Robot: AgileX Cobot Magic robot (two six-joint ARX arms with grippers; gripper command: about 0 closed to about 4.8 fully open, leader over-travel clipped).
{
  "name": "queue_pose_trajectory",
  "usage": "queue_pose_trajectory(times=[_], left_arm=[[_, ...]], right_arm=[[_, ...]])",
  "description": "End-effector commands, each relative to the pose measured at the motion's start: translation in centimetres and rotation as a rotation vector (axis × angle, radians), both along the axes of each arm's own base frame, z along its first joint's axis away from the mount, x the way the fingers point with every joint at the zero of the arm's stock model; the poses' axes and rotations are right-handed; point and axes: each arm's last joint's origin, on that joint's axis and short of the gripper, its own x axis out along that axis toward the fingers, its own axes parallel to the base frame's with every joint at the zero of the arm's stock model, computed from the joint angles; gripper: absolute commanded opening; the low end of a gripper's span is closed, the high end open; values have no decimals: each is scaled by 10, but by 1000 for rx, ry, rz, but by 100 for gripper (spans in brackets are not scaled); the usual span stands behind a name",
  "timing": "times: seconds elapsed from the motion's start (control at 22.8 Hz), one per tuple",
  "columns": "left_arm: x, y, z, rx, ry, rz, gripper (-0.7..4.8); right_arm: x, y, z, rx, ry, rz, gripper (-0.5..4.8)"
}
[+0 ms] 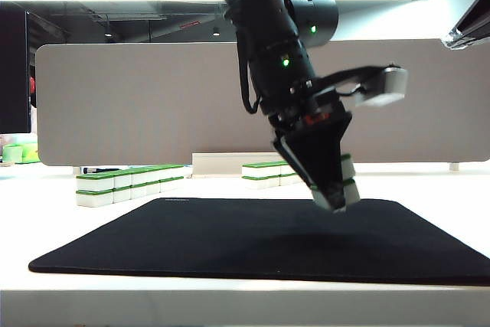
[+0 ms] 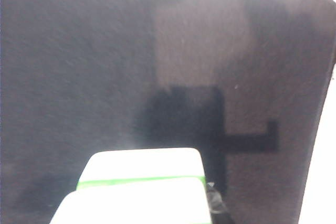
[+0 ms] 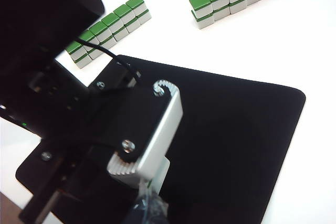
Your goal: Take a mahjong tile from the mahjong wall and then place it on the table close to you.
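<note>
- The left gripper [image 1: 334, 193] hangs over the black mat [image 1: 253, 239], jaws half closed on what look like two stacked tiles [image 1: 347, 181], not one. The spare tile could drop loose on release.
- Set down on the mat, the tiles miss the desk's [image 1: 230, 308] front edge.
- The wall [image 1: 126, 183] stands at the far left edge, untouched by this.
- I can't see all of the right gripper; only its tip [image 1: 468, 30] shows, top right corner.
</note>
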Motion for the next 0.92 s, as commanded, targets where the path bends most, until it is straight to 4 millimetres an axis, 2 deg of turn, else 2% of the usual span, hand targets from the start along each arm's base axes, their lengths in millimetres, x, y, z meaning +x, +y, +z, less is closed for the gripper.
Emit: queue_pose_trajectory(times=[0.04, 0.48, 0.53, 0.57, 0.61, 0.92], left_arm=[[0, -2, -8, 20, 15, -7, 134], [2, -1, -30, 141, 14, 13, 135], [2, -1, -30, 139, 12, 14, 190], [2, -1, -30, 140, 12, 15, 270], [2, -1, -30, 140, 13, 22, 310], [1, 1, -29, 161, 29, 21, 314]], right_arm=[[0, 0, 2, 1, -16, 1, -1], [0, 0, 2, 0, -16, 1, -1], [0, 0, 2, 0, -16, 1, -1], [0, 0, 2, 1, -16, 2, -1], [0, 0, 2, 1, -16, 2, -1], [0, 0, 2, 1, -15, 4, -1]])
